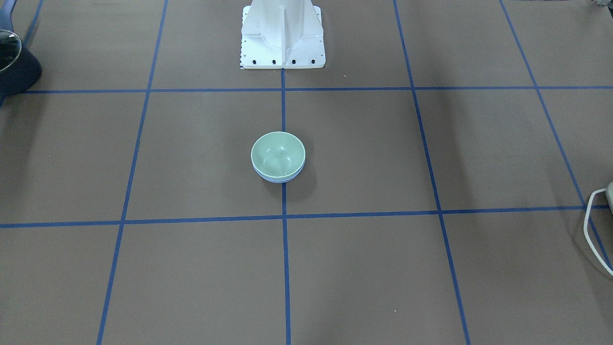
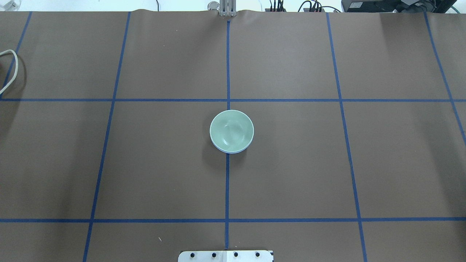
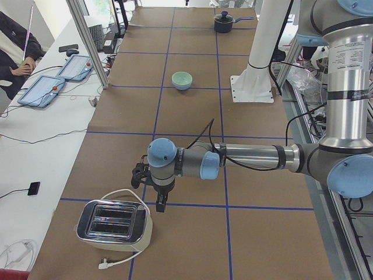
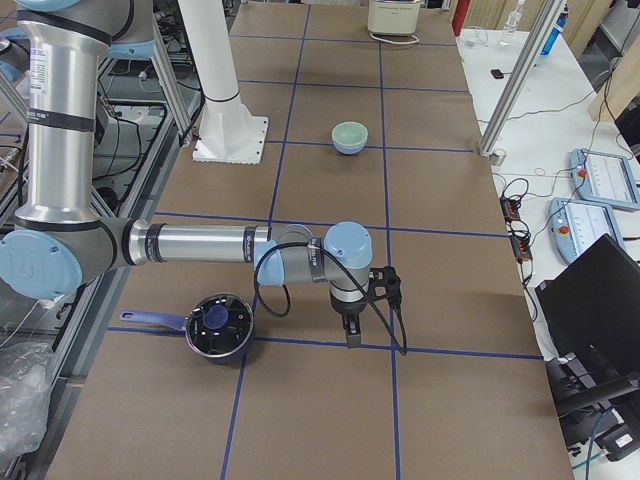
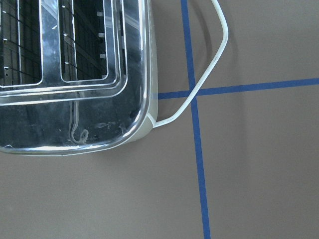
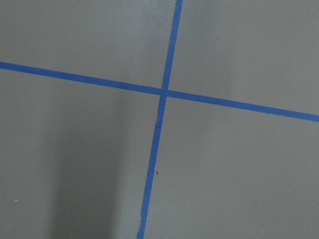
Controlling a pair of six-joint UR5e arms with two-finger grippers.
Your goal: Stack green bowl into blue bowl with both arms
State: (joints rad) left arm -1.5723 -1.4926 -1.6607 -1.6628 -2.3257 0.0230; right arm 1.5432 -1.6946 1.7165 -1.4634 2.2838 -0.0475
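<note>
Green bowl [image 1: 278, 155] is sitting nested inside the blue bowl [image 1: 280, 179], pretty much dead centre of the table [image 1: 431, 268] and right on the middle tape line [image 1: 283, 110]. All you get of the blue one is a thin sliver of rim peeking out under the green. In the overhead view the stack is straight out at 12 o'clock from the white pedestal [image 2: 225, 255]. Both arms are well apart from the bowls.

The left arm [image 3: 245, 157] reaches well above the table way out at 9 o'clock from the stack. Its fingers [image 3: 159, 204] point down just beside a chrome toaster [image 3: 113, 220] without touching it. That wrist camera looks straight down on the toaster slots and a white cord [image 5: 212, 64] looping across a tape crossing.

The right arm [image 4: 200, 243] is out at 3 o'clock, fingers [image 4: 352, 338] hanging over a tape line near a dark pot [image 4: 220, 325]. Its wrist camera shows only table and tape.

Honestly can't tell if either set of fingers is wide or narrow, since they only show up small in the side views.
</note>
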